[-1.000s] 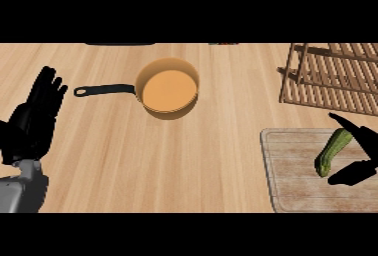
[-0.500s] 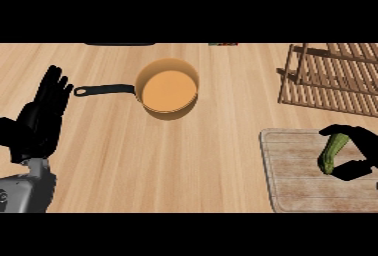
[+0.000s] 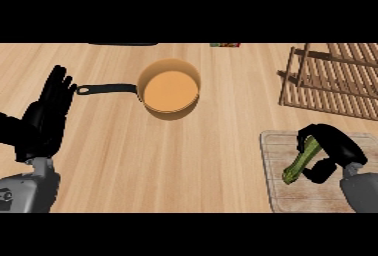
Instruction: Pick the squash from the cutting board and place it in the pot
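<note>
Squash (image 3: pixel 300 162) — held above the cutting board (image 3: pixel 280 196), right hand's (image 3: pixel 341 150) fingers (image 3: pixel 313 131) curled round it.

Green squash (image 3: pixel 299 163); orange pot (image 3: pixel 171 91) with black handle (image 3: pixel 111 89); pale grey-brown, grained board (image 3: pixel 279 192); light wood-grain counter (image 3: pixel 184 165); brown slatted rack (image 3: pixel 332 75); black left hand (image 3: pixel 46 120) and right hand (image 3: pixel 337 147) on grey forearms (image 3: pixel 29 192).

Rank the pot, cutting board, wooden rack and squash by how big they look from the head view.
1. The wooden rack and cutting board look alike; both are cut off at the view's edge, so unranked.
2. pot, handle included.
3. squash, partly hidden by the right hand.
</note>
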{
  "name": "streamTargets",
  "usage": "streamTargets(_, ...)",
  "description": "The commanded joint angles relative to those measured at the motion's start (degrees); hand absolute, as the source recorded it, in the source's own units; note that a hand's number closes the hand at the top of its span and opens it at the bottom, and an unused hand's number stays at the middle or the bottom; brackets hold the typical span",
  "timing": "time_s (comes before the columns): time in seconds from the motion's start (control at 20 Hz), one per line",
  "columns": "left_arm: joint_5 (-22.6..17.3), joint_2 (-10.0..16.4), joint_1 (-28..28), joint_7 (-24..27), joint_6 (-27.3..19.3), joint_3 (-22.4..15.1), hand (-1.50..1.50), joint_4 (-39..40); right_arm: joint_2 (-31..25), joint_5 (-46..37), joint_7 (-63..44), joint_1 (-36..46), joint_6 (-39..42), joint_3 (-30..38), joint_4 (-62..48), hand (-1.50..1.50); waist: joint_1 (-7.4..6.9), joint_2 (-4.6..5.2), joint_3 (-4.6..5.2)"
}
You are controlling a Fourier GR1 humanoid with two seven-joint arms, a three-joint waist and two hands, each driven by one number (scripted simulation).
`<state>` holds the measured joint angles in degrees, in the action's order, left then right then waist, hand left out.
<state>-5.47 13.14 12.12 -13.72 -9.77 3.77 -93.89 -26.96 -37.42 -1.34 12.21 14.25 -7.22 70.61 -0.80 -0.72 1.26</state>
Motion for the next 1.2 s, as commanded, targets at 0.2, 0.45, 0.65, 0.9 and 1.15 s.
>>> streamTargets(0.2,-0.09,-1.17,2.76,-0.6,2.62,-4.0,0.0,0.59,25.79,-7.46,-13.97,12.04,1.08,-19.87,5.3,1.5,-9.43,1.16,-0.64)
streamTargets(0.45,-0.16,-1.64,3.36,0.2,3.35,-4.8,0.0,1.12,26.73,-5.24,-27.35,19.04,-2.0,-27.53,5.49,1.5,-10.93,0.99,-0.88)
streamTargets(0.65,0.33,-2.31,5.01,-0.21,2.77,-5.19,0.0,2.63,26.87,-2.59,-37.14,25.08,-9.38,-31.26,9.27,1.5,-9.38,0.69,-1.07)
streamTargets(0.9,0.2,-2.42,4.67,-0.5,2.49,-4.79,0.0,3.41,26.94,-5.52,-49.71,33.48,-22.1,-31.45,13.33,1.5,-8.5,-0.18,-1.01)
streamTargets(1.15,0.41,-2.06,3.89,0.8,2.64,-4.24,0.0,4.44,26.95,-12.13,-63.66,44.45,-29.66,-33.84,12.54,1.5,-7.73,-0.25,-0.78)
